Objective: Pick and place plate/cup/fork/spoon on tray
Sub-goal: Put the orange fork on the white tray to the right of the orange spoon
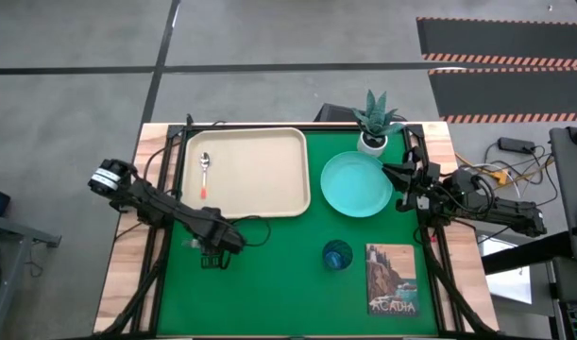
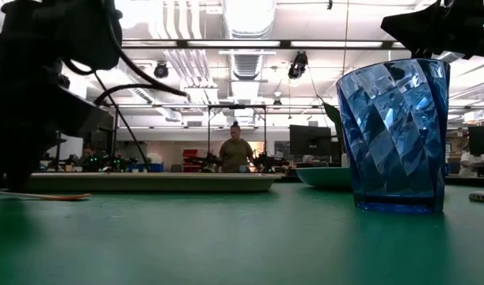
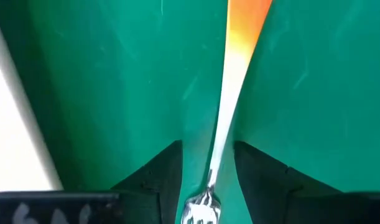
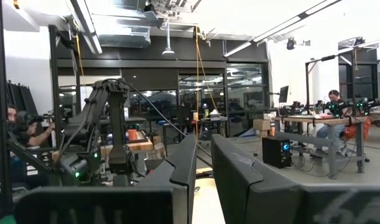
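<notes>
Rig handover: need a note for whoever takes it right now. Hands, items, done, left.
Left hand: low over the mat below the tray, fingers open either side of the fork; not gripped yet.
Right hand: at the plate's right edge, fingers apart, holding nothing.
Spoon: on the tray, left side. Done.
Plate: on the mat right of the tray.
Cup: upright on the mat, left of the Acadia card.
Left: fork, plate and cup onto the tray.

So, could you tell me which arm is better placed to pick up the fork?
Left: its gripper is open astride the fork beside the tray. The right gripper sits by the plate.
</notes>
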`<state>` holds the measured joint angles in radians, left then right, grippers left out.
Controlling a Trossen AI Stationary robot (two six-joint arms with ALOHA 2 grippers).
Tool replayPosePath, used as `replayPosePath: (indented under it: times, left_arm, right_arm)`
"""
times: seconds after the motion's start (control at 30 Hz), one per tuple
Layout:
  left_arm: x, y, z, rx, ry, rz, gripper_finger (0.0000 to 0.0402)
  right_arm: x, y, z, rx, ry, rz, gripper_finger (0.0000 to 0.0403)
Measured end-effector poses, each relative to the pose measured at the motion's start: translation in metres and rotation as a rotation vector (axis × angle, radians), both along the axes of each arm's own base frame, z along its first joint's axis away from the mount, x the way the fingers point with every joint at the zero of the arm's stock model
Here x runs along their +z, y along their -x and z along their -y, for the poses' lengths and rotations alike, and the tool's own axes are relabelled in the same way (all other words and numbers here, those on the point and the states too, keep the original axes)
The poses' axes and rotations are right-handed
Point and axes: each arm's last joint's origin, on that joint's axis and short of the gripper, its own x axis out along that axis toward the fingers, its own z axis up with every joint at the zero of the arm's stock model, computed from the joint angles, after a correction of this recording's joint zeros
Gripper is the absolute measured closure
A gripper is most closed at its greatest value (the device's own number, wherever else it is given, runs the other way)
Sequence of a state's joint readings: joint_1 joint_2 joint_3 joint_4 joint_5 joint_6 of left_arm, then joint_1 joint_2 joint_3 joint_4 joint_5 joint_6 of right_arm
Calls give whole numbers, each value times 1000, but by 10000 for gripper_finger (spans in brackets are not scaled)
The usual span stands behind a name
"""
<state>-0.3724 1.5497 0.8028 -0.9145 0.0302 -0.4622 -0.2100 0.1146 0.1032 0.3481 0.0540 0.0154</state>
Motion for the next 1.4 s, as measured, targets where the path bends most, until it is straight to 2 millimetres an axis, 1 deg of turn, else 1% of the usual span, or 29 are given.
replayPosePath:
  times: [0.13, 0.23, 0.33, 0.8, 1.13, 1.27, 1.4]
  left_arm:
    - [-4, 3, 0, -10, 3, 2, 269]
    - [-3, 2, 0, -56, 7, 5, 270]
    - [-3, 1, 0, -84, 10, 5, 280]
    - [-4, 3, 0, -79, 13, -3, 393]
    - [0, -2, 2, -82, 26, 6, 399]
    - [10, -10, 5, -80, 45, 49, 400]
    - [29, -25, 11, -91, 72, 119, 400]
  right_arm:
    - [0, 0, 0, 0, 0, 0, 360]
    - [0, 0, 0, 0, 0, 0, 360]
    - [0, 0, 0, 0, 0, 0, 360]
    - [0, 0, 0, 0, 0, 0, 360]
    - [0, 0, 0, 0, 0, 0, 360]
    - [0, 0, 0, 0, 0, 0, 360]
    - [0, 0, 0, 1, -3, 1, 360]
